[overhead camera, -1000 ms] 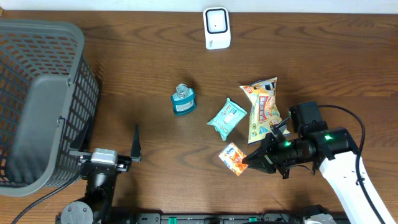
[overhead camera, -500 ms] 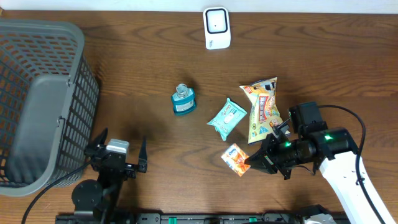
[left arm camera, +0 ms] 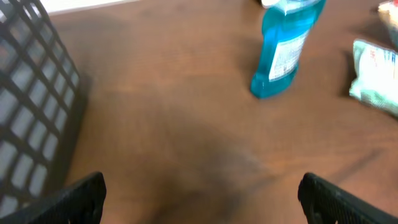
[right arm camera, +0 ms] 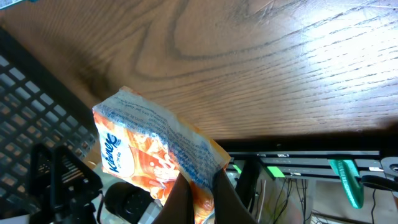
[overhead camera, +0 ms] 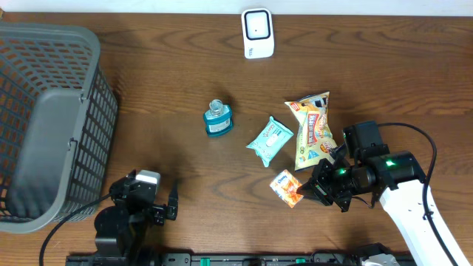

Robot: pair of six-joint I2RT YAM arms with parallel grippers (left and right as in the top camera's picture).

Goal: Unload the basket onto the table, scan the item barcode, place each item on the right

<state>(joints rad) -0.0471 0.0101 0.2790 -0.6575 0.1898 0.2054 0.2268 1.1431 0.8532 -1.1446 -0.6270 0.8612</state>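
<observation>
Overhead, the right gripper (overhead camera: 303, 191) is clamped on one edge of the orange tissue pack (overhead camera: 285, 186), just beside the snack bag (overhead camera: 312, 129) and well apart from the scanner (overhead camera: 258, 33), while the left gripper (overhead camera: 148, 199) stands wide open, holding nothing, near the basket (overhead camera: 52, 118).

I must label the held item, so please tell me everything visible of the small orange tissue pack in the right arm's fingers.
The small orange tissue pack is a soft, crinkled plastic pouch, orange and white, with blue Kleenex lettering on one side. The fingers of the right gripper pinch one edge, holding it tilted. Seen from overhead, it is near the yellow snack bag, on the robot's side of it. No barcode shows.
</observation>
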